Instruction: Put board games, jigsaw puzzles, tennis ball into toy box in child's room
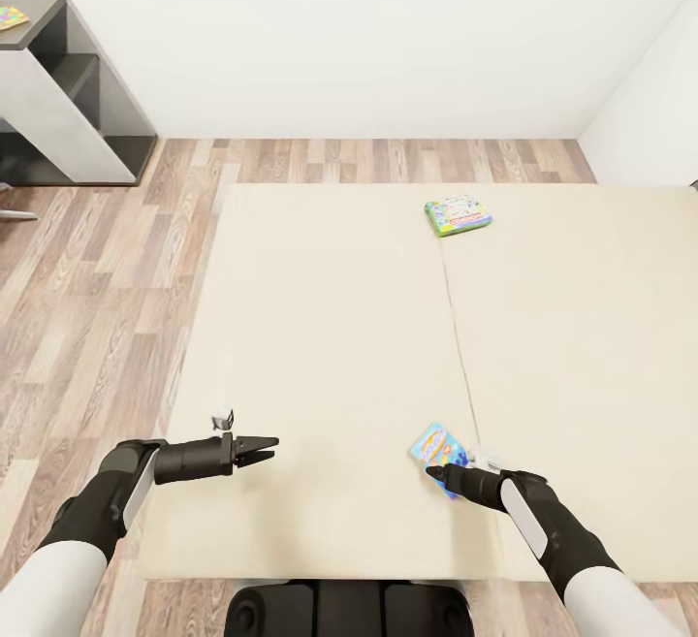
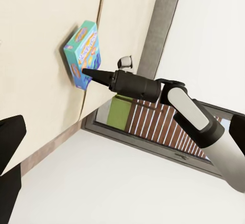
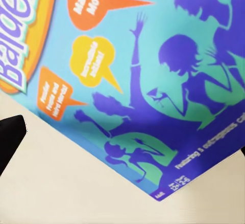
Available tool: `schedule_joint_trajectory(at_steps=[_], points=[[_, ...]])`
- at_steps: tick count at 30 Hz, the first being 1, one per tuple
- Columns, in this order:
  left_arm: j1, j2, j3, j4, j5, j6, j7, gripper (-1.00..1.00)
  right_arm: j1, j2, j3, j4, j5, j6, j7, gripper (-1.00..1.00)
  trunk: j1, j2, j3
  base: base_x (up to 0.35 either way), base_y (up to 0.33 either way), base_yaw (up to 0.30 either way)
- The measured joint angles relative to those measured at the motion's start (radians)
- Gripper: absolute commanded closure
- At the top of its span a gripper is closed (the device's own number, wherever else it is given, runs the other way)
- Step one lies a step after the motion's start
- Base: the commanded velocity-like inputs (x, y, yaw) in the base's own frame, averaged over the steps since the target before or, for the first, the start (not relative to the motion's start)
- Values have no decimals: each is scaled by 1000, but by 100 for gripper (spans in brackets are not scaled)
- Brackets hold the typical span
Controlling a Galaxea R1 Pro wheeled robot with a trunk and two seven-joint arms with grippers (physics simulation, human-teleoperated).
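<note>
here right gripper (image 1: 436,471) at blue board game (image 1: 438,447) on bed (image 1: 330,327); grip unclear.

Two board games were laid flat on the beige bed (image 1: 330,327) — a blue one (image 1: 438,446) near the front edge, a green one (image 1: 458,215) further back.

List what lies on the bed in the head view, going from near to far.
Left gripper hovering above the bed, then the blue board game at the right gripper, then the green board game farthest.
</note>
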Motion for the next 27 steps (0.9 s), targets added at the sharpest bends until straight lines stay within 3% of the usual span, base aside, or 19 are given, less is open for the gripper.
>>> schedule_joint_trajectory(at_steps=[27], points=[[0, 0, 0, 0, 1, 0, 0, -100, 0, -1, 0, -1, 0, 0, 0, -100, 0, 0, 0, 0, 14, 0]])
